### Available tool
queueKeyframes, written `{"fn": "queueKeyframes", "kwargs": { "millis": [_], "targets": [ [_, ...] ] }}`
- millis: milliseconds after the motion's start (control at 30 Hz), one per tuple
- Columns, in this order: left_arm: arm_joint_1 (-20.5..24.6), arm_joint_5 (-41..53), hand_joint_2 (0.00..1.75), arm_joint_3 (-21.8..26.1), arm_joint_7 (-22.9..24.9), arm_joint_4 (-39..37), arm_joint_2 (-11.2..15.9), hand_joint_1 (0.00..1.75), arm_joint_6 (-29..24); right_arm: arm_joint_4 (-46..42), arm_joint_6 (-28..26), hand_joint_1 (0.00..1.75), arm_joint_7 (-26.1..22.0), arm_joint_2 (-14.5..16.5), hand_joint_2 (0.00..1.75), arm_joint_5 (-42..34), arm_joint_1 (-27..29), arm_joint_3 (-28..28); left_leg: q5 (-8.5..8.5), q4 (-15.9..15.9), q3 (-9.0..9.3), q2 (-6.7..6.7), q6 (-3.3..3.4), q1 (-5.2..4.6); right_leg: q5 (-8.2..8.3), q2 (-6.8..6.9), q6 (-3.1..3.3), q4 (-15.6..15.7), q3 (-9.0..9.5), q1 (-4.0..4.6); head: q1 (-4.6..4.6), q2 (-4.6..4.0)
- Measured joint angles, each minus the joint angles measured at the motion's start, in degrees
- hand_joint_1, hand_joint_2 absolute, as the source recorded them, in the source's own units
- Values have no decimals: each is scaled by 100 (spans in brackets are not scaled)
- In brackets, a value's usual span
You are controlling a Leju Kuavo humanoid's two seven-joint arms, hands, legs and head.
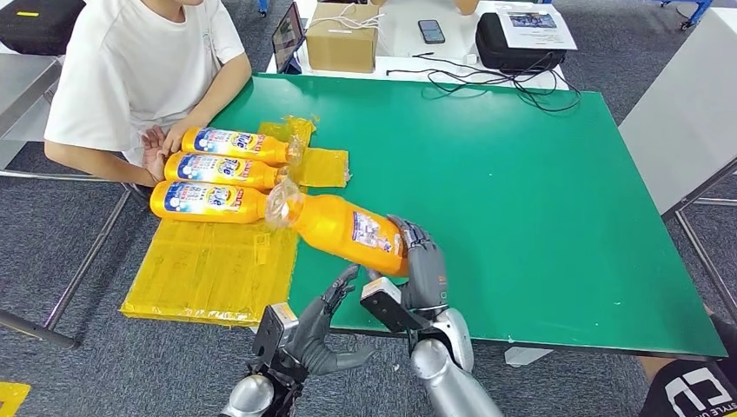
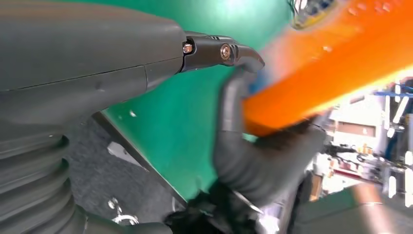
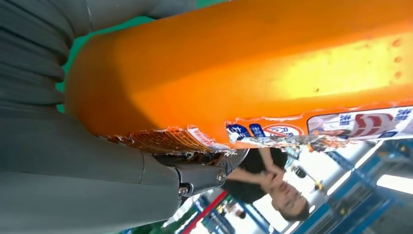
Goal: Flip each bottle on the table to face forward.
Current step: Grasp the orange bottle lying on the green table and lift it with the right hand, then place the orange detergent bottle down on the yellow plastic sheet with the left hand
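We see our right hand [image 1: 423, 265] gripping the base of an orange bottle [image 1: 348, 228] tilted above the green table [image 1: 521, 191], our left hand [image 1: 323, 326] spread beneath it, three bottles [image 1: 222, 170] lying beyond its cap

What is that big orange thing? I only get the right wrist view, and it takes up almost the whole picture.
Observer: It is an orange bottle, lifted off the green table in the right hand.
Operator: Is the other hand helping?
Observer: The left hand is just under the bottle; its wrist view has its fingers just short of the orange side.
Operator: Are there more bottles?
Observer: Three more bottles lie side by side on yellow sheets, blue labels up.
Operator: Anyone nearby?
Observer: A person in a white shirt sits at the table's far left corner, hands beside those three.
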State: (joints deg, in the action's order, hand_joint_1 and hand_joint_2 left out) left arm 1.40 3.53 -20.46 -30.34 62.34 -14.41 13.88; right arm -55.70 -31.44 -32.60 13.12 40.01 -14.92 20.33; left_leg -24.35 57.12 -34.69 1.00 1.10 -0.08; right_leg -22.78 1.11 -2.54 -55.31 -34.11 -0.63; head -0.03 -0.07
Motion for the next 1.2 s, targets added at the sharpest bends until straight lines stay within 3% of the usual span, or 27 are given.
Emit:
{"fn": "queueKeyframes", "kwargs": {
  "millis": [267,567,1200],
  "targets": [
    [211,-640,175,323,260,178,-60,0,-133,132,-810,175,-162,189,175,769,202,936,1,0,-2,2,-1,0,0,-1,0,0,-7,0,-1,0],
    [222,-1105,175,408,424,427,-76,0,-17,172,-817,175,-127,209,175,472,100,1408,1,1,-3,10,0,-1,2,-3,0,0,-9,-1,-1,0],
    [61,-1879,175,474,401,951,-149,0,-140,172,-703,175,-111,336,175,34,26,1662,1,1,-3,12,-1,-1,1,-4,0,0,-13,-1,-1,0]
  ]
}}
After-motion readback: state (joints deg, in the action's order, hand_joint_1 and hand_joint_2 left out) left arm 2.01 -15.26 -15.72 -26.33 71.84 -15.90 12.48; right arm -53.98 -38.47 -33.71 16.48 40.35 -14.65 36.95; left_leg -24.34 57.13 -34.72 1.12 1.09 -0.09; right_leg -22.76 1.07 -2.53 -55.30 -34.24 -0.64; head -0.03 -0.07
